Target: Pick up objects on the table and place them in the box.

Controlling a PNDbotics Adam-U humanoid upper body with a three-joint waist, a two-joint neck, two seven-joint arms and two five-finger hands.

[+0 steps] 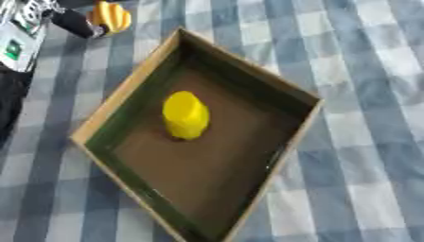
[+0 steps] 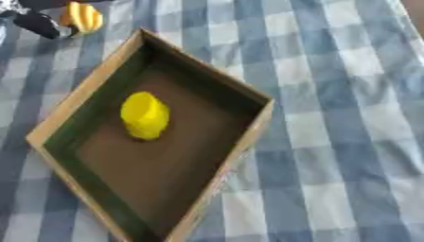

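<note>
Cardboard box (image 1: pixel 124 94), centre of frame, lying askew on a blue-and-white checked tablecloth (image 1: pixel 364 94); one yellow rounded object (image 1: pixel 185 115) already rests on its brown floor. Upper left of frame — the left hand (image 1: pixel 75 22), dark, touches a striped orange-yellow object (image 1: pixel 112 16) just outside the box's far corner; whether its fingers clasp it cannot be told. Right hand not visible. Step judged: picking the second object; next move calls for lifting it over the near wall, then letting go inside.
</note>
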